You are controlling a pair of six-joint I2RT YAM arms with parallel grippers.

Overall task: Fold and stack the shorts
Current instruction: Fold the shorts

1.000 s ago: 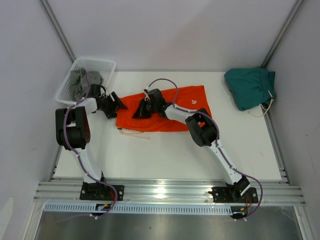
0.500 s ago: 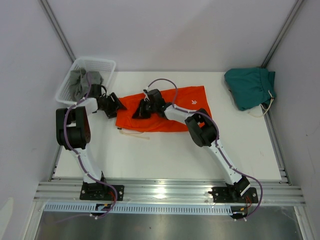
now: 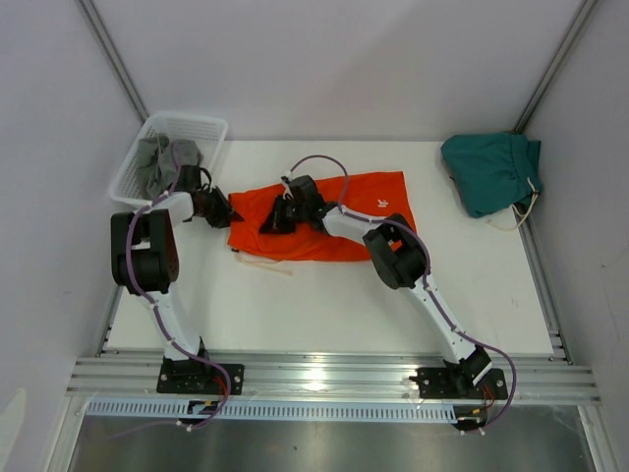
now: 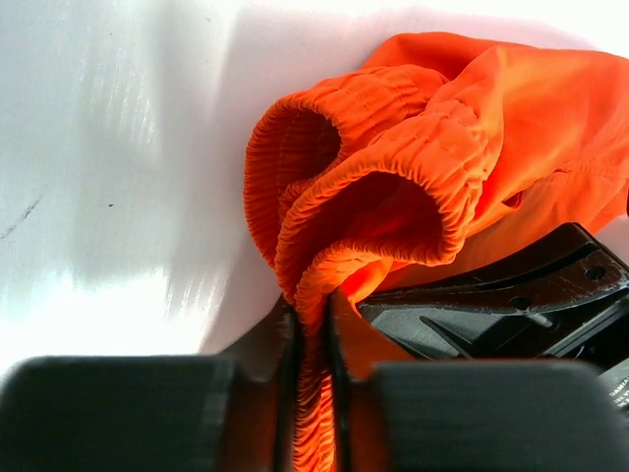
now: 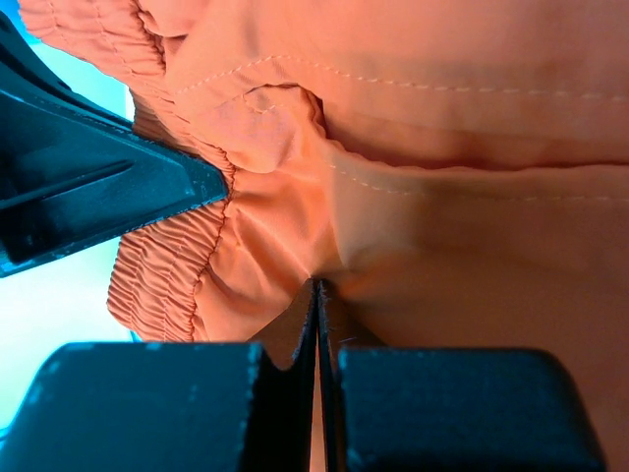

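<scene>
Left end effector [image 4: 313, 329]: fingers pressed nearly together, pinching the ribbed elastic waistband [image 4: 393, 177] of the orange shorts [image 3: 369, 197] at their left corner. The band bunches into a looped ruffle just beyond the tips.

Right end effector [image 5: 316, 295]: pressed together on a thin fold of the same shorts, just inboard of the waistband. Smooth woven cloth there, with a stitched seam line running across it.

The two end effectors are close together over the left end of the garment; the left one's black body shows at the edge of the right wrist view.

Orange shorts lie mostly flat, far-centre on the white bench [image 3: 324, 305], long axis left to right. A pale drawstring [image 3: 263, 263] trails off the near-left edge.

Left side is tight: the white mesh basket [image 3: 197, 123] holding grey cloth [image 3: 157, 162] sits at the far-left corner, near the left end effector. Open bench on the near side of the shorts.

Teal shorts [image 3: 488, 172] are a bunched lump at the far-right corner by the side rail, well apart from the orange pair.
</scene>
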